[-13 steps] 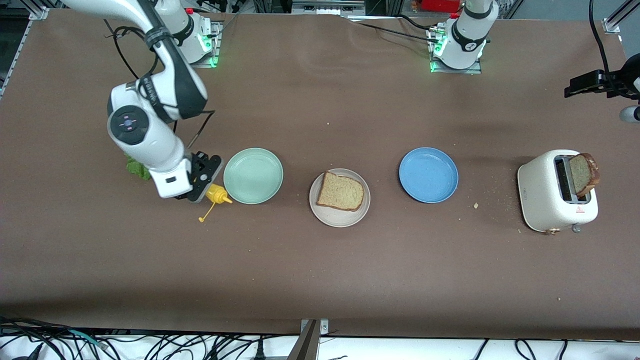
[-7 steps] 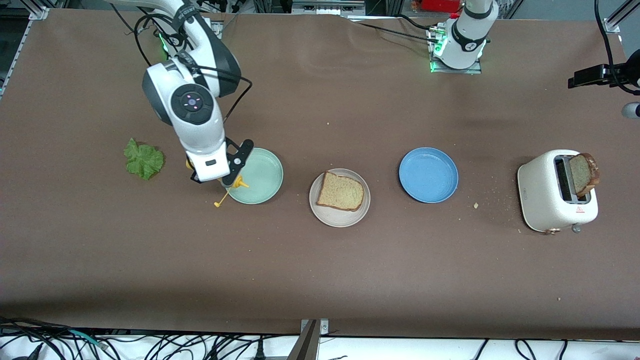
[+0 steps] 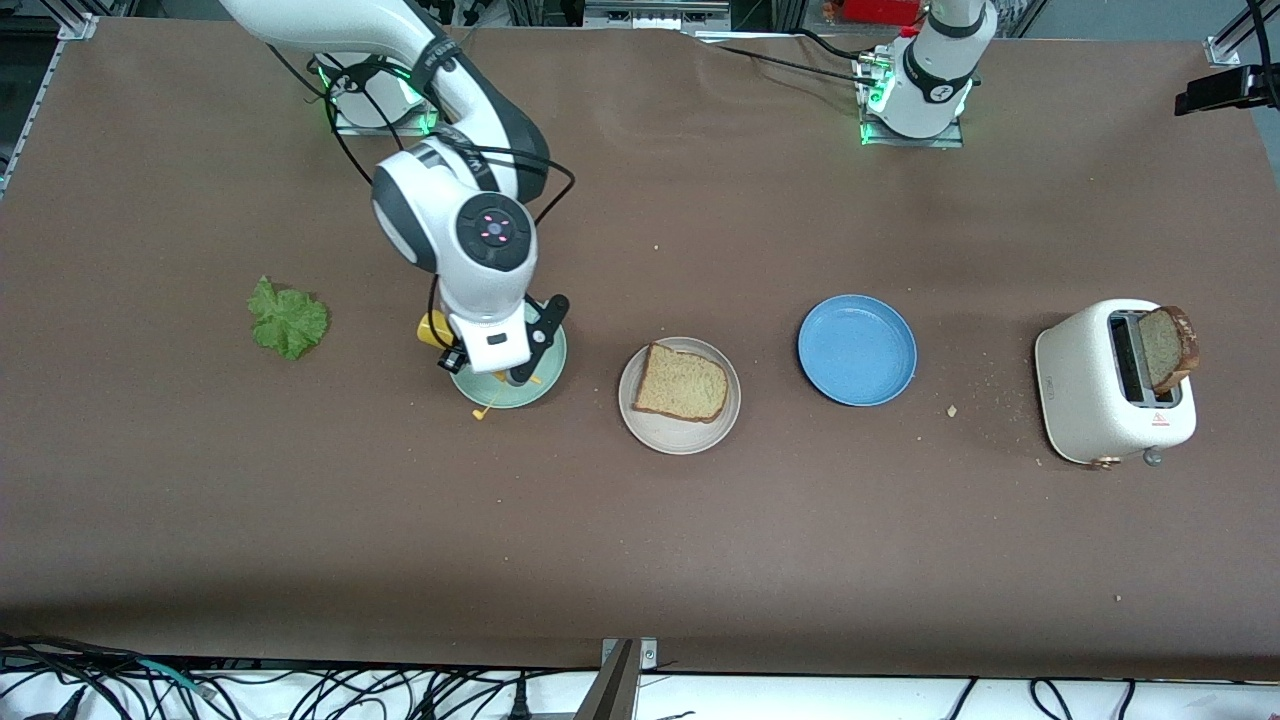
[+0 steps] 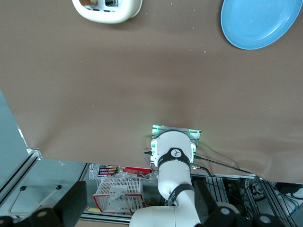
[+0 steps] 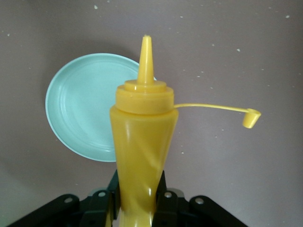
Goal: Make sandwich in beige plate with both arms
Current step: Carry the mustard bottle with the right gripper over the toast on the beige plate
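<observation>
The right arm has swung from the lettuce end of the table toward the middle, carrying a yellow squeeze bottle (image 5: 142,142) with it; half a second ago its gripper was at the edge of the mint-green plate, and now it hangs over that plate. The lettuce leaf (image 3: 288,319), which the arm hid a second ago, lies in the open toward the right arm's end of the table.

The right gripper (image 3: 500,372) is clamped on the bottle's body, one black finger on each side, as the right wrist view shows. The bottle's pointed nozzle is uncovered, and its small cap (image 5: 251,118) dangles to one side on a thin strap. Under the nozzle sits the mint-green plate (image 5: 80,104).

The beige plate (image 3: 655,432) rests near the middle of the table, between the mint-green plate and a blue plate (image 3: 856,350), and slightly nearer to the front camera than both. One slice of brown bread (image 3: 682,383) lies flat on it. No lettuce or second slice is on it yet.

At the left arm's end of the table stands a white toaster (image 3: 1085,385) with a second slice of toast (image 3: 1168,347) sticking up out of a slot.

The left arm waits, raised high over its end of the table. Its gripper is wide open.
</observation>
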Robot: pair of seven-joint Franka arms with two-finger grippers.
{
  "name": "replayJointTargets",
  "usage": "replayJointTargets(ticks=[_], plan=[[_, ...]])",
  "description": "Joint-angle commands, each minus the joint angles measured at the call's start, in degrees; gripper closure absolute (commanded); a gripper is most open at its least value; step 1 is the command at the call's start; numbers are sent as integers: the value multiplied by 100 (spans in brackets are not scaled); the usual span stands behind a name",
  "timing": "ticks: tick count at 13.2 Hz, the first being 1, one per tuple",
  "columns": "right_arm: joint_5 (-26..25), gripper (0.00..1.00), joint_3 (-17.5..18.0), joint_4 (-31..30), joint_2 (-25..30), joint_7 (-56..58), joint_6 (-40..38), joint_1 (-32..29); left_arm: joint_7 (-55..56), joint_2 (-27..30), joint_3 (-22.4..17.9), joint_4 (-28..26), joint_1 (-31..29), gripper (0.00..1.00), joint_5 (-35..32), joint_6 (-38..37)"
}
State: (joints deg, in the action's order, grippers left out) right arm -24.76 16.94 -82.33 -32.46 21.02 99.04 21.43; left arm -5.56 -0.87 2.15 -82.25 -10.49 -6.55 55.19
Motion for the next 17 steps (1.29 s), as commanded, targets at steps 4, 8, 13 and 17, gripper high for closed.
replayJointTargets(ticks=[4, 8, 13, 17], plan=[[-460, 68, 29, 393, -296, -397, -877, 406, 12, -1045, 31, 1183, 12, 0, -163, 562], [-451, 67, 432, 638, -401, -782, -1071, 511, 12, -1108, 57, 1317, 55, 0, -6, 1327], [-477, 67, 794, 1550, -1164, -1354, -940, 668, 20, -1117, 84, 1282, 126, 0, 381, 1592], [-889, 68, 785, 2169, -1939, -1583, -396, 906, 20, -1169, 101, 1273, 240, 0, 452, 1740]])
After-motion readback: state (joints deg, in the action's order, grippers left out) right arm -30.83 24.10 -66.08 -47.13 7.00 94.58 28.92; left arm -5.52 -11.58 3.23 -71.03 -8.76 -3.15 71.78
